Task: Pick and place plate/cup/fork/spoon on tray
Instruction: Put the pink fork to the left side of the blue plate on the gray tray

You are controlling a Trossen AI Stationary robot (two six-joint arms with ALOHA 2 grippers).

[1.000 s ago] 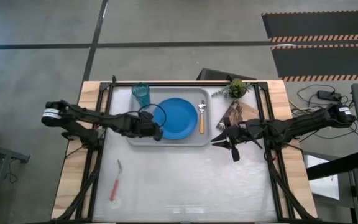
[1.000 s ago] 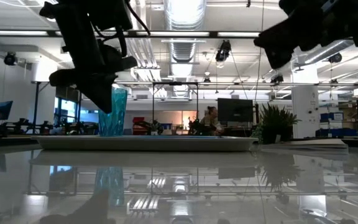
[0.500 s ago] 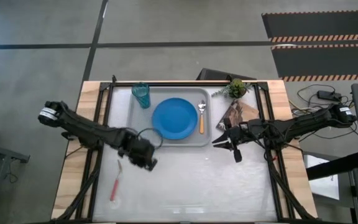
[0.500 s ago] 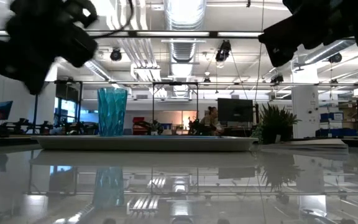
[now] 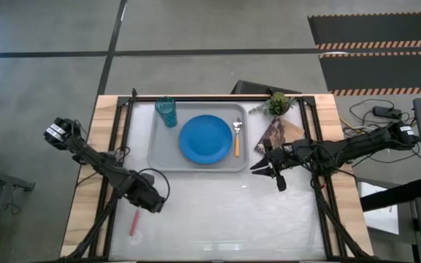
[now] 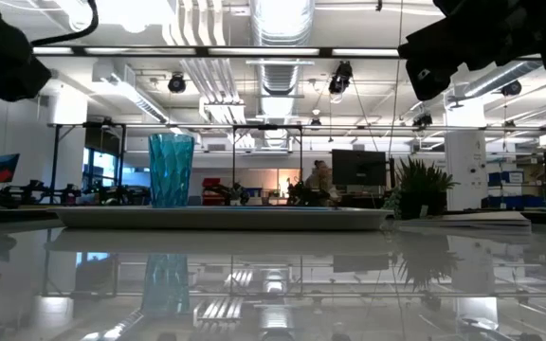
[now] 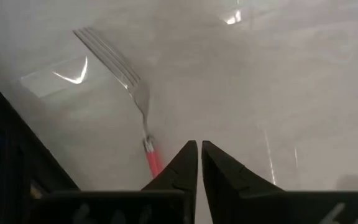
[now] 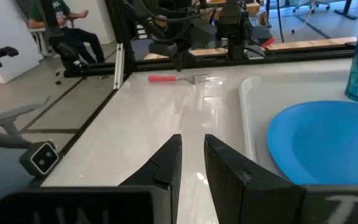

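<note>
The grey tray (image 5: 159, 150) lies at the table's far middle. On it rest the blue plate (image 5: 205, 139), the teal cup (image 5: 166, 111) upright in its far left corner, and the orange-handled spoon (image 5: 237, 139) right of the plate. The fork (image 7: 143, 118) lies flat on the table near the left front, its pink handle (image 5: 134, 221) showing. My left gripper (image 7: 199, 144) hangs shut above it, pointing down, clear of it. My right gripper (image 8: 192, 140) hovers right of the tray, level, slightly open and with nothing between its fingers.
A small potted plant (image 5: 278, 102) and a brownish picture card (image 5: 278, 131) sit at the far right, beside my right arm. Black frame rails (image 5: 115, 146) run along the table's left and right sides. A seated person (image 8: 64, 31) shows in the room beyond.
My left gripper has swung from over the tray's near left part, beside the plate, toward the table's near left, ending above the fork; it turned about as it went and stayed shut. Plate, cup, spoon and fork lie unmoved.
</note>
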